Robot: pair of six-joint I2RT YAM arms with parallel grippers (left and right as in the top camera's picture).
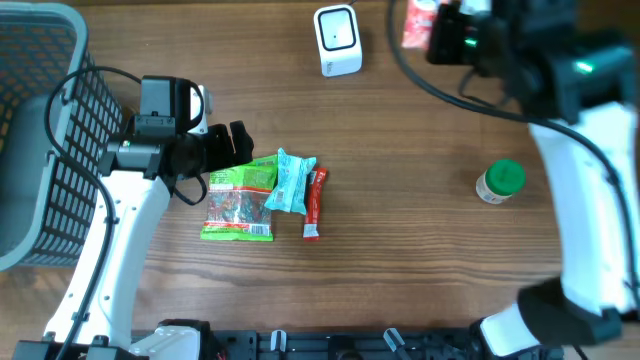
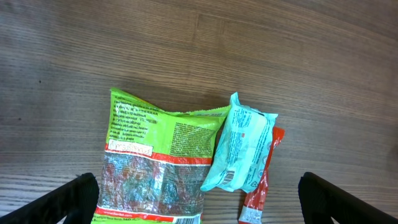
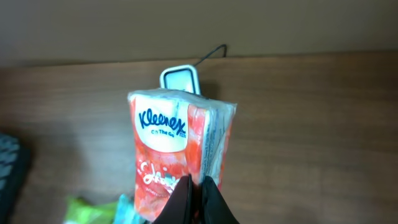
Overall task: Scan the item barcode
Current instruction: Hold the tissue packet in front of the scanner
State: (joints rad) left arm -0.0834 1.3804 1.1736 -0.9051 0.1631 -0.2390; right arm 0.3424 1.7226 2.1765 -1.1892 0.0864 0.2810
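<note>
A tissue pack was held pinched at its lower edge by the right gripper, whose jaws were closed tight on it. On the pack's white oval label "Kleenex" could be read in blue script, with "On The Go" beneath it; the wrapper below was orange-red with white lettering that was partly hidden. In the overhead view the pack was seen at the top edge, right of centre, raised above the table. The white scanner was seen at the top centre, left of the pack; in the right wrist view its top showed just behind the pack's upper edge. The left gripper was spread fully apart and held nothing, with its fingers seen in the lower corners of the left wrist view. Between them a green bag lay flat, printed with white and red panels too small to be read. A teal packet was laid over the bag's right edge and over a red stick at its right. A green-lidded jar stood apart at the right of the overhead view, and a grey basket filled the left edge.
</note>
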